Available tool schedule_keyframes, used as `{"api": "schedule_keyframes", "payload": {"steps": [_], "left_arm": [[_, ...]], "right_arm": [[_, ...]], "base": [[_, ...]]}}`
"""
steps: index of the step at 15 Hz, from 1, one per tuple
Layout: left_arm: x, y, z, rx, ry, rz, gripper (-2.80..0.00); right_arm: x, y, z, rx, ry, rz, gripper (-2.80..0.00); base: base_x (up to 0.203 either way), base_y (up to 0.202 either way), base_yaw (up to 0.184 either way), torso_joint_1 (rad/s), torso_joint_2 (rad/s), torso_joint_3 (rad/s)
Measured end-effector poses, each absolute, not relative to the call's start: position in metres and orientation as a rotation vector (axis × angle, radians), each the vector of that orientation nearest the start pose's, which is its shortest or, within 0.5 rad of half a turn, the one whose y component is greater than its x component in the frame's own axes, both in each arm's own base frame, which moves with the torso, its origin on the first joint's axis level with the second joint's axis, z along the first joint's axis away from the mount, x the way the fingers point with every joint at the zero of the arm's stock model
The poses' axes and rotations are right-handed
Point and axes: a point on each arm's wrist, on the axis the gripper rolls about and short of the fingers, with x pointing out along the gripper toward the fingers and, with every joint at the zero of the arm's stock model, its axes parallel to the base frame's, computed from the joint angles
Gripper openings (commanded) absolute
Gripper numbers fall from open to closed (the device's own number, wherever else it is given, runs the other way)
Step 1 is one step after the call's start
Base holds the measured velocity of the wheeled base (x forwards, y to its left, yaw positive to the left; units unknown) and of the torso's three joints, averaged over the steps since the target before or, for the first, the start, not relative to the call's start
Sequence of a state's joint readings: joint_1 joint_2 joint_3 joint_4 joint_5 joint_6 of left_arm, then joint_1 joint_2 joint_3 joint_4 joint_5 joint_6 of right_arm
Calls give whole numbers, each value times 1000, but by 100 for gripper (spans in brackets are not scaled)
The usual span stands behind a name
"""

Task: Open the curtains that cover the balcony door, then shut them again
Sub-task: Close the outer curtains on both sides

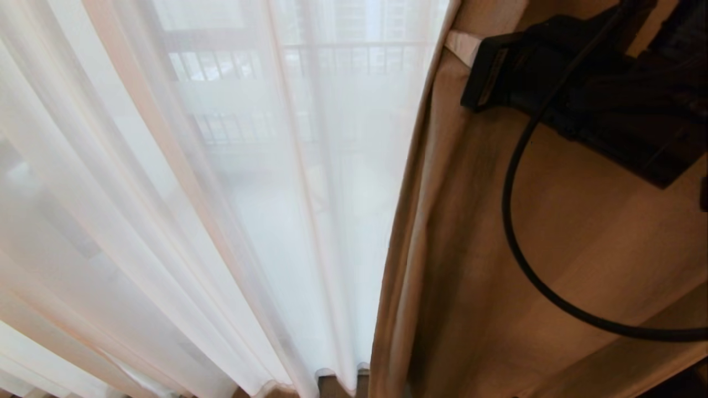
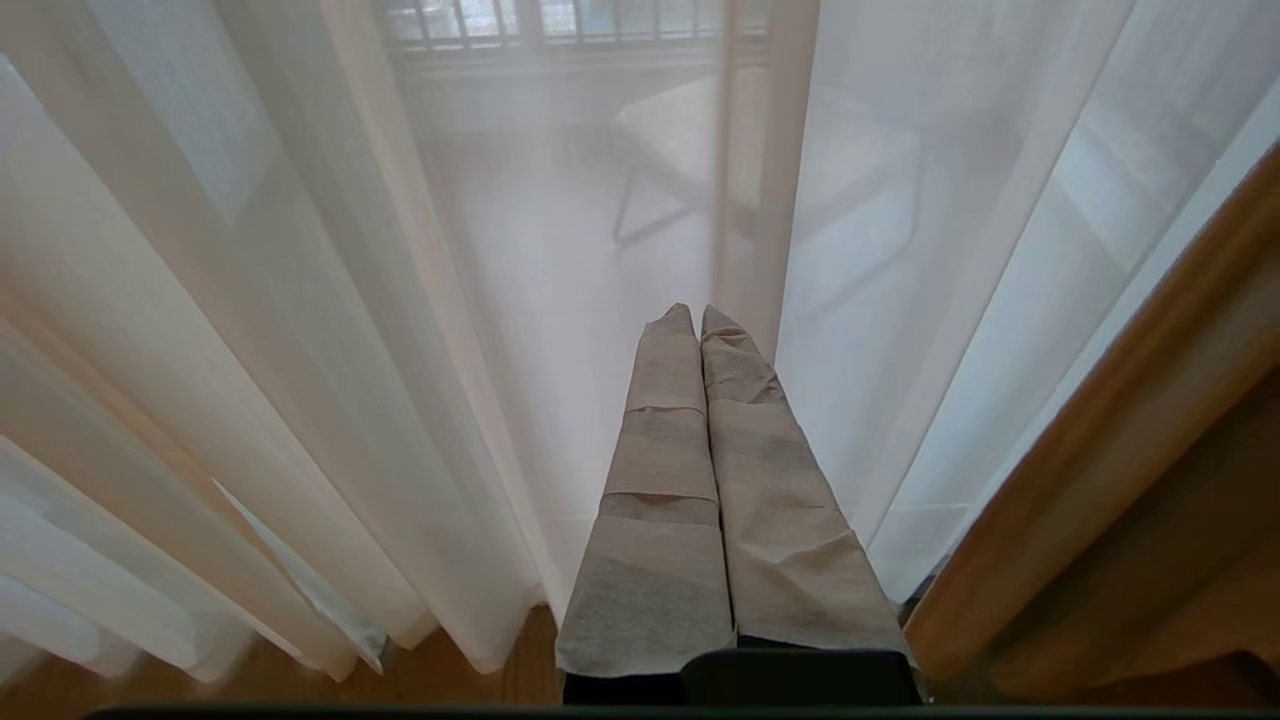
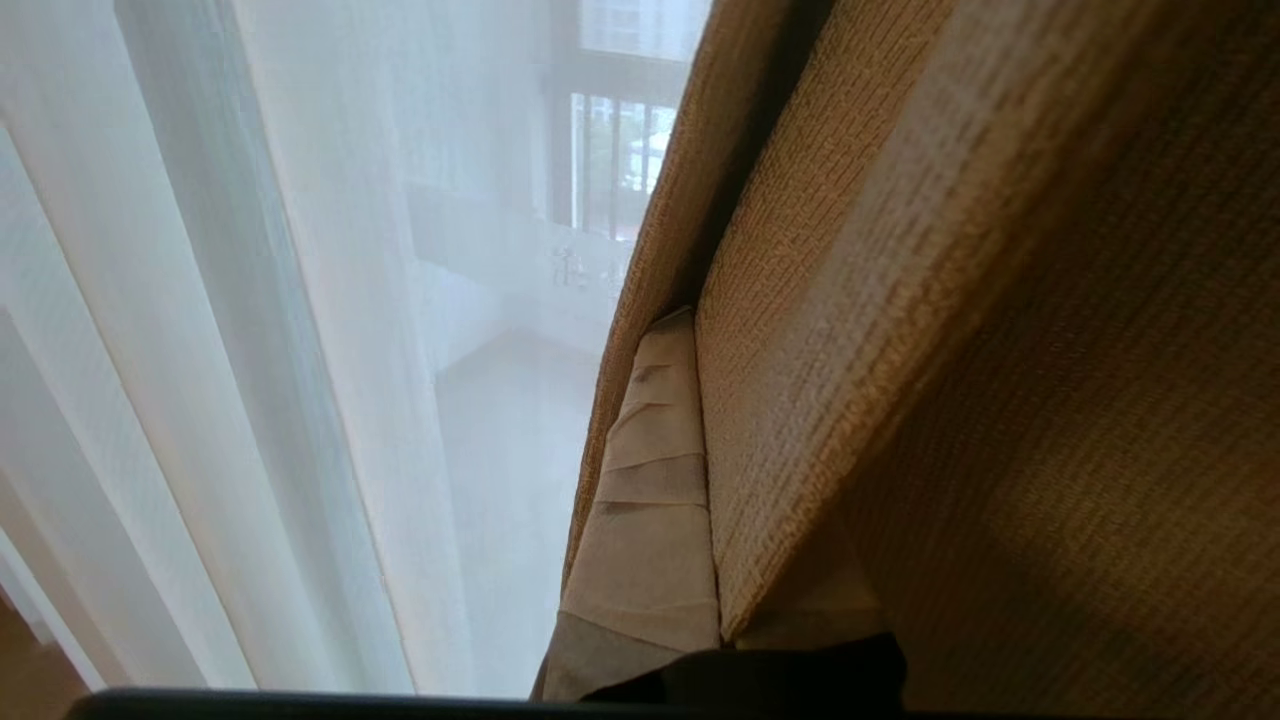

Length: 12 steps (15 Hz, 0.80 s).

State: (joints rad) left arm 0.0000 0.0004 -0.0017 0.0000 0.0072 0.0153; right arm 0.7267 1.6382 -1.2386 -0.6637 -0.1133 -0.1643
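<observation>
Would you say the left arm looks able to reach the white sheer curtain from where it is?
Probably yes: the left gripper, fingers shut and empty, points at the sheer curtain with nothing between them.

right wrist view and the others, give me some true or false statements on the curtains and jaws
1. The right gripper has its jaws shut on the edge of the thick beige curtain. True.
2. The left gripper holds the white sheer. False: its jaws are shut on nothing, in front of the sheer.
3. The sheer hangs drawn across the glass, with a railing dimly visible through it. True.
4. The thick curtain covers the whole head view. False: it fills only the right part; the sheer fills the rest.
5. Both arms show in the head view. False: only the right arm does.
</observation>
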Motion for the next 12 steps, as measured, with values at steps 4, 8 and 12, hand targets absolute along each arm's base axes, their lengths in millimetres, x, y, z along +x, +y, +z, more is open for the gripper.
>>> {"api": "schedule_keyframes", "payload": {"steps": [4,8,12], "left_arm": [[-23,0,76,15,-1,8,-280],[-23,0,76,16,-1,7,-280],[-23,0,76,15,-1,7,-280]], "right_arm": [[229,218,323,-61,-288,619,-280],[225,227,320,-63,-276,642,-280],[223,229,320,-59,-272,623,-280]], "base": [[0,0,0,0,0,0],[0,0,0,0,0,0],[0,0,0,0,0,0]]}}
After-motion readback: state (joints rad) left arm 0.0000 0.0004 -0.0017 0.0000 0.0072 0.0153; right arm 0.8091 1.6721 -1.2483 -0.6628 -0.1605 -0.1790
